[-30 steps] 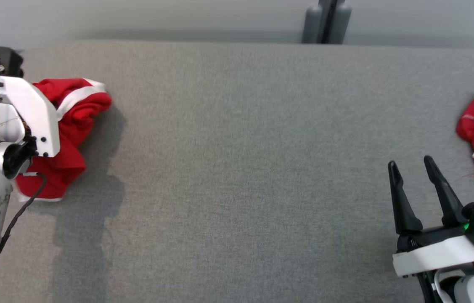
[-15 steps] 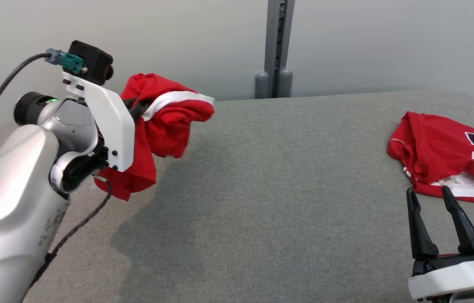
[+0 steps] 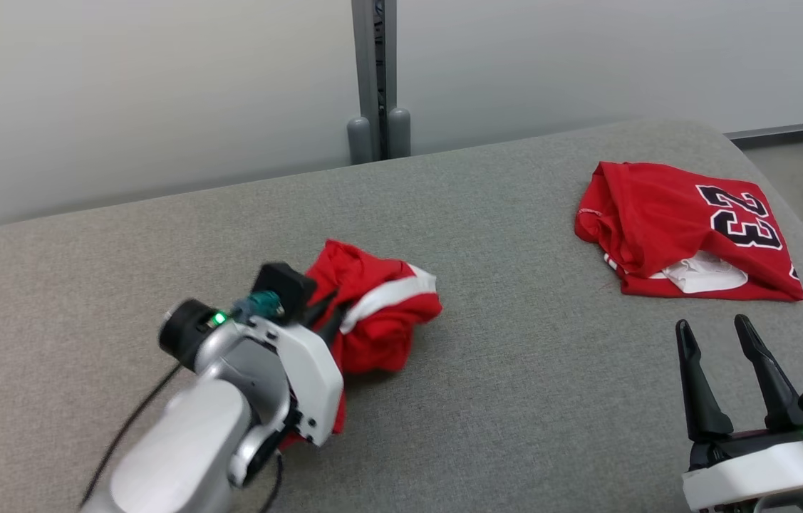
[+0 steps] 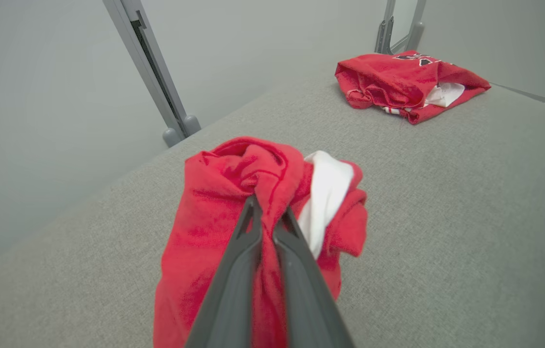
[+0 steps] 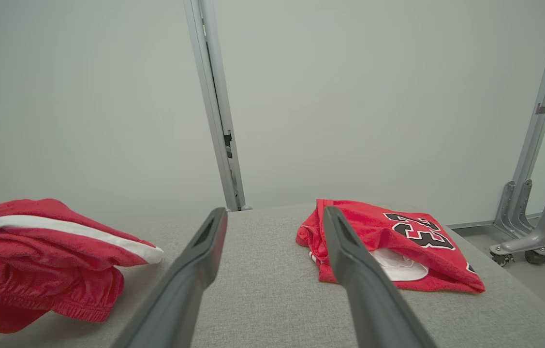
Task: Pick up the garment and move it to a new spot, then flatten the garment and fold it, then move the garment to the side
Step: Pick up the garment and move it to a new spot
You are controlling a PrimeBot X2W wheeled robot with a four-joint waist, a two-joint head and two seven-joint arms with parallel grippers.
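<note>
Garment [image 3: 380, 317], a crumpled red bundle with a white stripe, is pinched between the closed fingers of the left gripper [image 4: 268, 208] over the near left of the grey table [image 3: 515, 399], while the right gripper [image 3: 712, 322] hovers with fingers spread and empty at the near right.

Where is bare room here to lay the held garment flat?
Widest bare patch: the grey surface between the red garment, pinched in the left gripper, and the numbered jersey, down to the near edge. The far left is bare too. Crowded: the right end, with the jersey and the open right gripper before it.
</note>
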